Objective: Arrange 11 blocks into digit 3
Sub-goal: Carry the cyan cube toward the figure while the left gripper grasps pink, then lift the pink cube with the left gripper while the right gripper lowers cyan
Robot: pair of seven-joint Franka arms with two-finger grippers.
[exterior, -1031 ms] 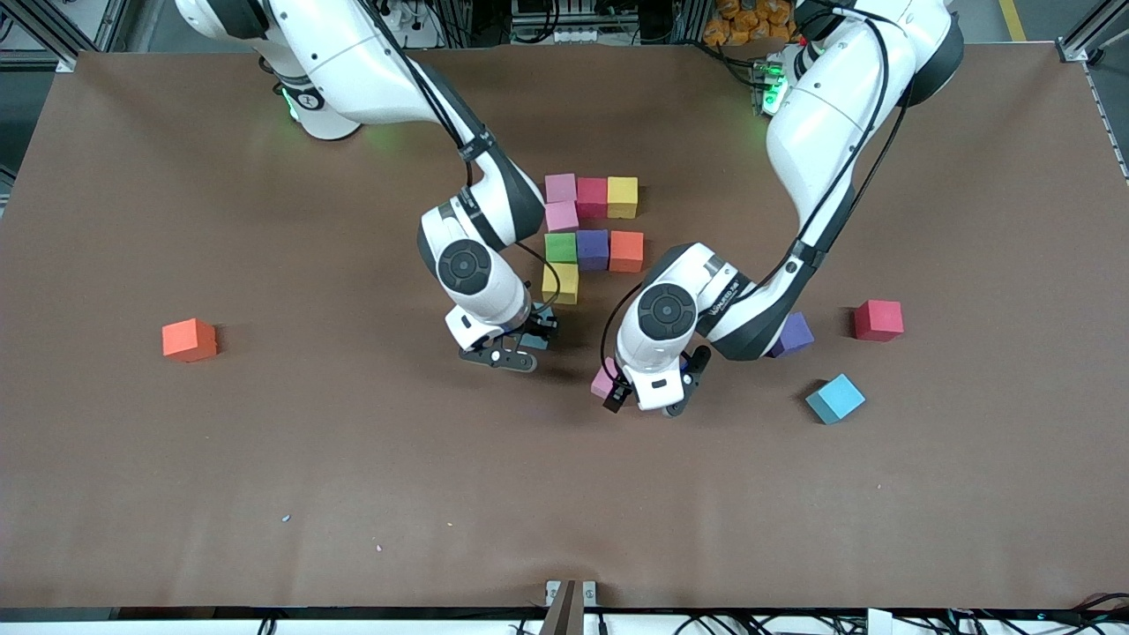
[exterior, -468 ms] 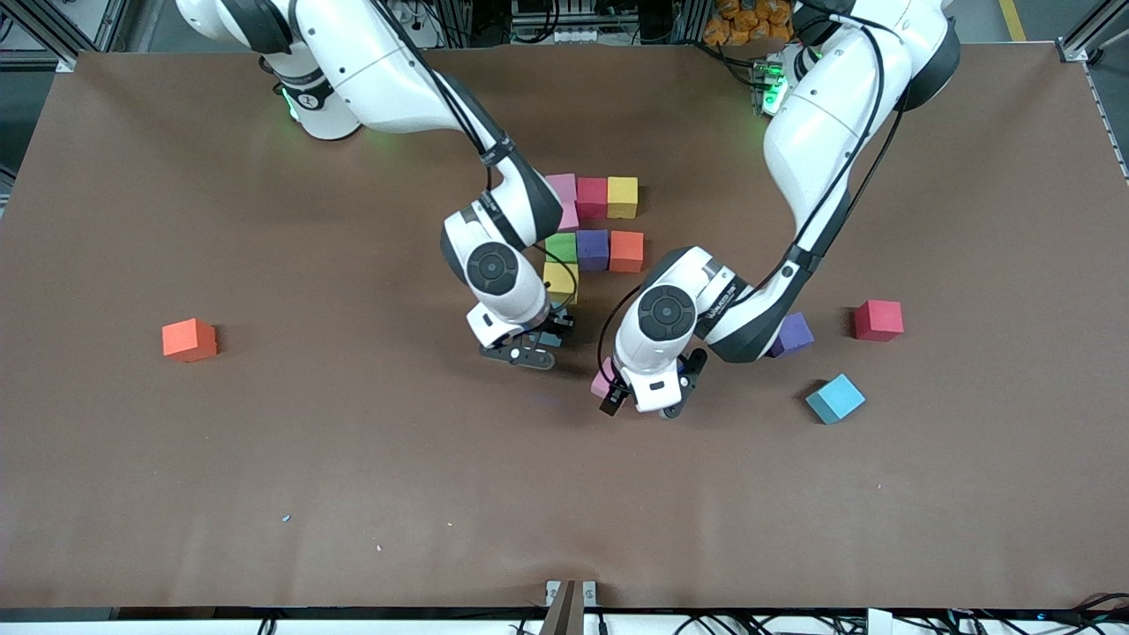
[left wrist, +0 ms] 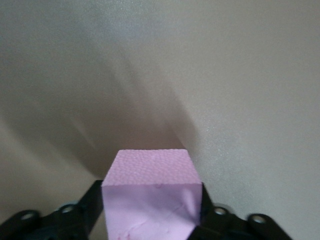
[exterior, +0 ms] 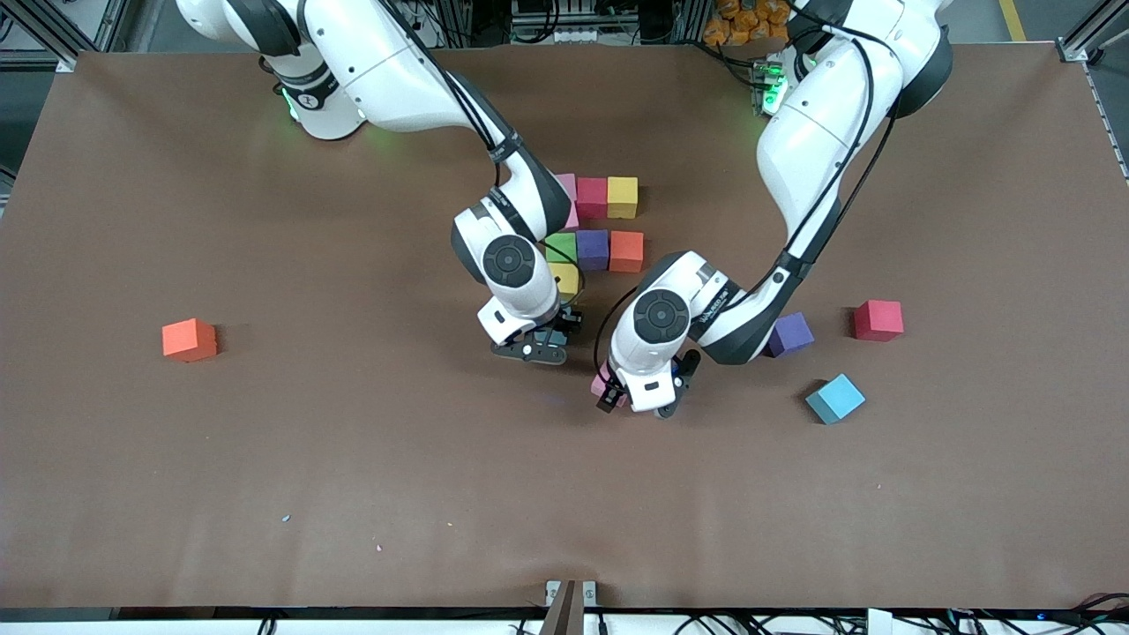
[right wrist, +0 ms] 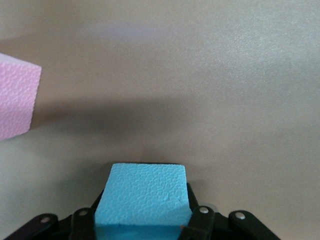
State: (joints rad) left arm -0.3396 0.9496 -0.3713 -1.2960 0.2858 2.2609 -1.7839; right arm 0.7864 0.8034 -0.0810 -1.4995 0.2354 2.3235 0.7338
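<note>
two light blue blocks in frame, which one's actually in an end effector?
The light blue block clamped in the right end effector, just nearer the camera than the yellow block. The other light blue block lies loose on the table toward the left arm's end, nothing touching it.

Robotics lab bench

Two white arms (exterior: 423, 79) bolted at the edge of a brown-covered table (exterior: 265, 459), aluminium framing (exterior: 1089, 40) at its corners, cables (exterior: 564, 18) and gear along the edge, foam cubes (exterior: 190, 339) scattered about.

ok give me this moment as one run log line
left gripper: closing on pink block | right gripper: shut on light blue block | digit 3: incomplete
</note>
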